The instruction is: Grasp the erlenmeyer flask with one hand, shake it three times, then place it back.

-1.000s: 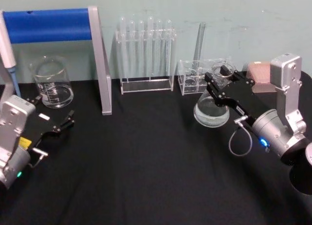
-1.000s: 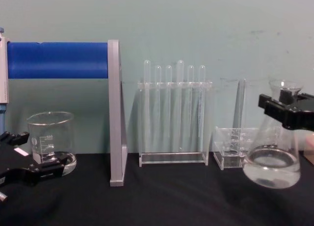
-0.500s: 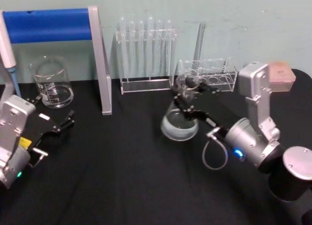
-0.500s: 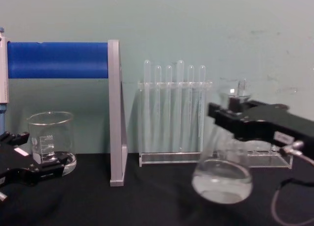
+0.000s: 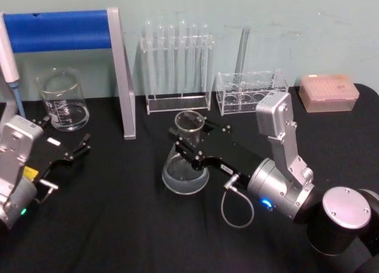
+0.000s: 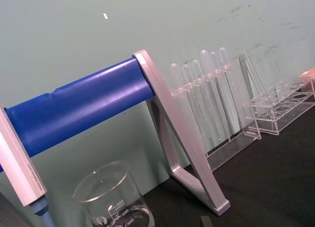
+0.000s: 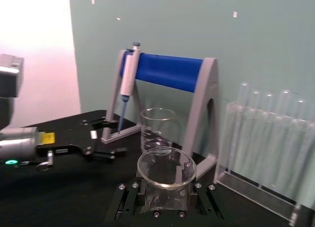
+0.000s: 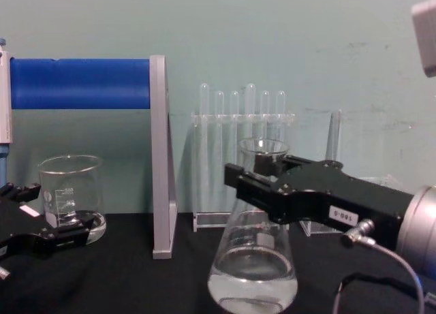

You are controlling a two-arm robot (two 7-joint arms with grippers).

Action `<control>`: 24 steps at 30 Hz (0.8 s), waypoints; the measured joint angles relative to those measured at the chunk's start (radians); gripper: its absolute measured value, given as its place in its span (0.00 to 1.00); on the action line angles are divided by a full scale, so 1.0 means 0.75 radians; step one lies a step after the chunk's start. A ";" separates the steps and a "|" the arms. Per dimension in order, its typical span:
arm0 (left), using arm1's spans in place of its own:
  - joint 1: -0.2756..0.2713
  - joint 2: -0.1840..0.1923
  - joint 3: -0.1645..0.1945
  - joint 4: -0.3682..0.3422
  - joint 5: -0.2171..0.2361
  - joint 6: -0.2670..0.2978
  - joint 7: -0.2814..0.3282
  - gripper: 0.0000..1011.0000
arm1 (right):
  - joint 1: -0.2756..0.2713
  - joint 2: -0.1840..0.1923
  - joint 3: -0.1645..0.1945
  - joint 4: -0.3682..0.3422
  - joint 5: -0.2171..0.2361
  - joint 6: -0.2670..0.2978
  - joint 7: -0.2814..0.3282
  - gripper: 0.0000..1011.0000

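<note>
The right gripper (image 5: 190, 144) is pinching the erlenmeyer flask (image 5: 185, 176) by its neck, one finger on each side just under the flared rim. In the right wrist view the open mouth sits directly ahead of the gripper. The wide base hangs below the gripper, low over the black surface (image 5: 130, 225). Whether it touches cannot be told, and the little clear liquid (image 8: 252, 287) lies in the bottom. The step in hand looks like the shaking, with the setting down to follow. To do it well, the pinch needs to be firm, since smooth glass held loosely would swivel between the fingers. The swings should be short and level, so the liquid swirls in the base and does not climb toward the mouth. The test tube rack (image 5: 176, 66) stands beyond the gripper and the grey leg of the pipette stand (image 5: 125, 77) lies to its left, so each stroke should stop well short of both. For the return, the base should meet the surface flat before the fingers part. The left gripper (image 5: 65, 153) rests spread and idle, far to the left, beside the beaker (image 5: 61, 101).
</note>
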 joint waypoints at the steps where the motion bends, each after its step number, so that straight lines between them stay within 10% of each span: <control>1: 0.000 0.000 0.000 0.000 0.000 0.000 0.000 0.99 | 0.001 0.004 -0.008 -0.002 0.003 -0.001 0.007 0.44; 14: 0.000 0.000 0.000 0.000 0.000 0.000 0.000 0.99 | 0.017 0.035 -0.057 -0.008 0.029 -0.022 0.041 0.44; 24: 0.000 0.000 0.000 0.000 0.000 0.000 0.000 0.99 | 0.028 0.042 -0.009 0.021 0.031 -0.031 -0.024 0.44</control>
